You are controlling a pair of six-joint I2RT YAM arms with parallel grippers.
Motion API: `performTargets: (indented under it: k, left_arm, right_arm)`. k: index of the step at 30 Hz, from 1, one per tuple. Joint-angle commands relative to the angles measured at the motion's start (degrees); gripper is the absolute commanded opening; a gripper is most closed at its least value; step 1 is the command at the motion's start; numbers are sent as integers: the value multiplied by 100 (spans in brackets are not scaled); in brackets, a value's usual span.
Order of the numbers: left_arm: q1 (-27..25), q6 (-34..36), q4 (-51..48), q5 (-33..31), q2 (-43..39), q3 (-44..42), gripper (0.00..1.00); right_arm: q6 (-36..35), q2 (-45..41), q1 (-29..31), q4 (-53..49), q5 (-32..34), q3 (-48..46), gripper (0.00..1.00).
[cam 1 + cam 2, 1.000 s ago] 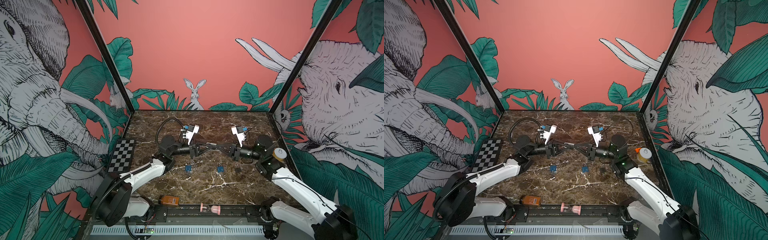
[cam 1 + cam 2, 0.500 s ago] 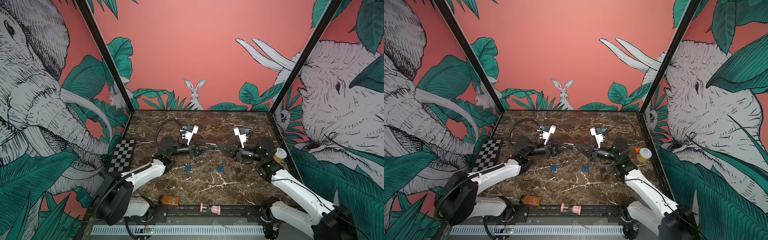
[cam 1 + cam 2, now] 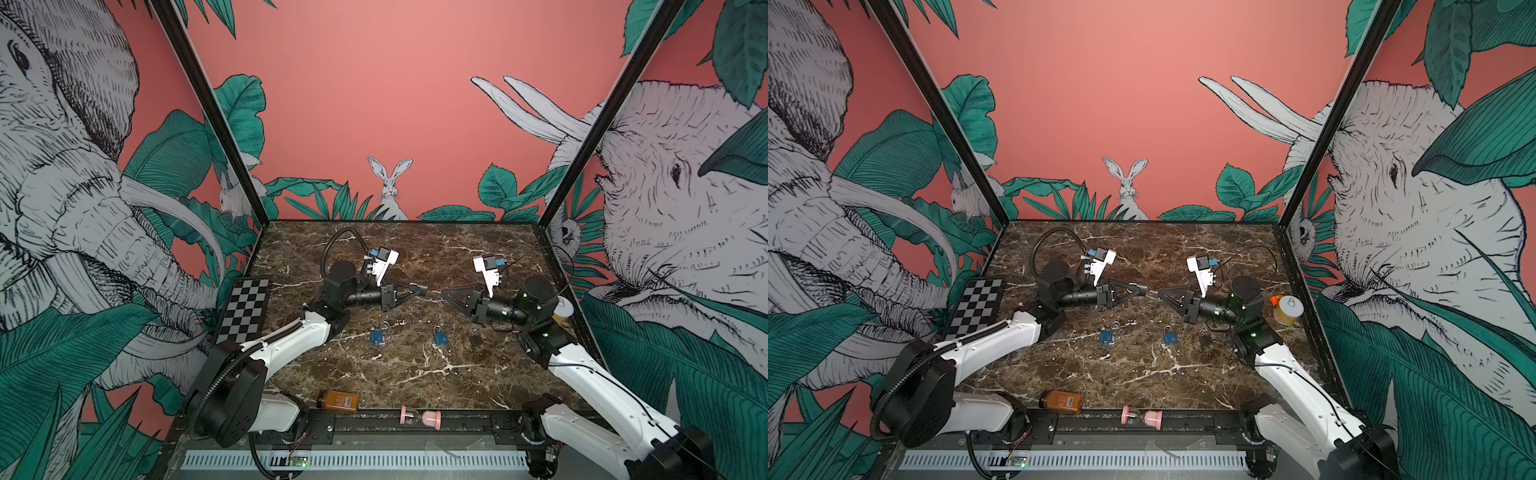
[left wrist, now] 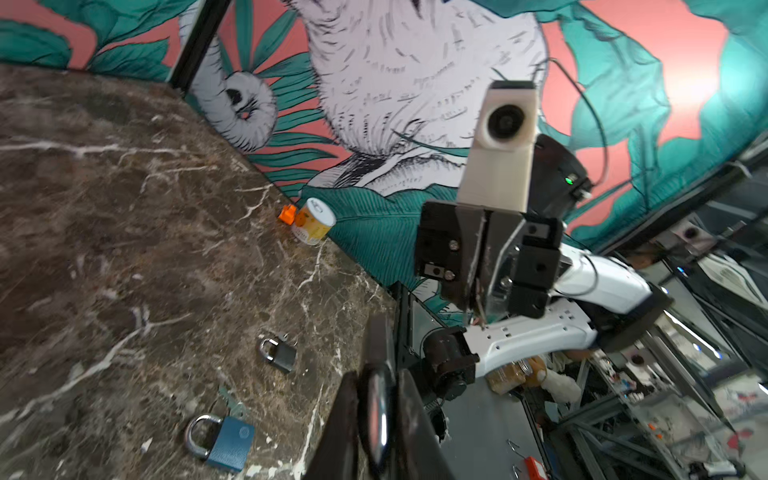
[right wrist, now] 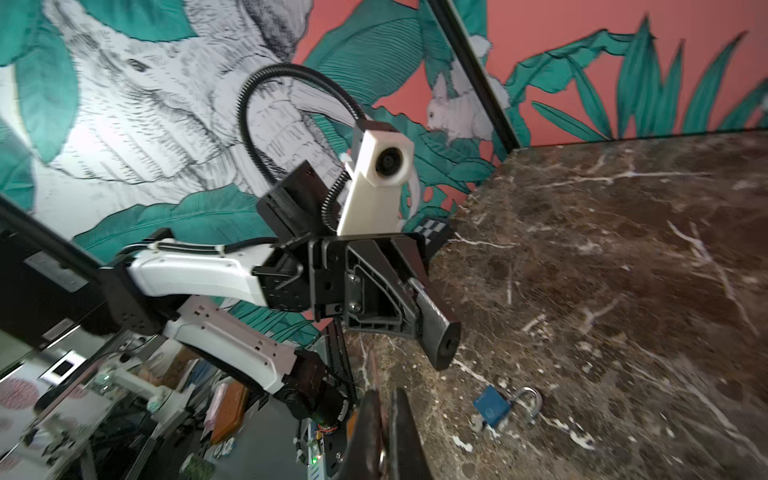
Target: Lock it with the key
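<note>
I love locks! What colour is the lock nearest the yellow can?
Dark grey lock, silver shackle; clearest in left wrist view.

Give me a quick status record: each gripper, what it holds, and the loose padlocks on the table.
left gripper: shut on held padlock, keyhole end sticking out
right gripper: shut on a thin metal piece, apparently the key
gripper tips: apart, facing each other above the table
loose on table: left blue padlock, right blue padlock, grey padlock
</note>
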Motion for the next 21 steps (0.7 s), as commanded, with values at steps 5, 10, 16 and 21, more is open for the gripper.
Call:
performTargets:
  k: [5,10,16,21]
  left_arm:
    - [25,1768,-3226,-1189,116,751,0]
    - [22,1625,-2880,-1125,462,714,0]
    - [21,1525,-2745,-522,1075,854,0]
    - [3,2196,-3800,32,1737,1379,0]
  right_arm:
    - [-179,256,11,-1257,1443,225,0]
    - [94,221,217,-937,2293,-247,0]
    - [394,248,746,-644,3621,-638,0]
    - [639,682,1121,-598,4527,-640,0]
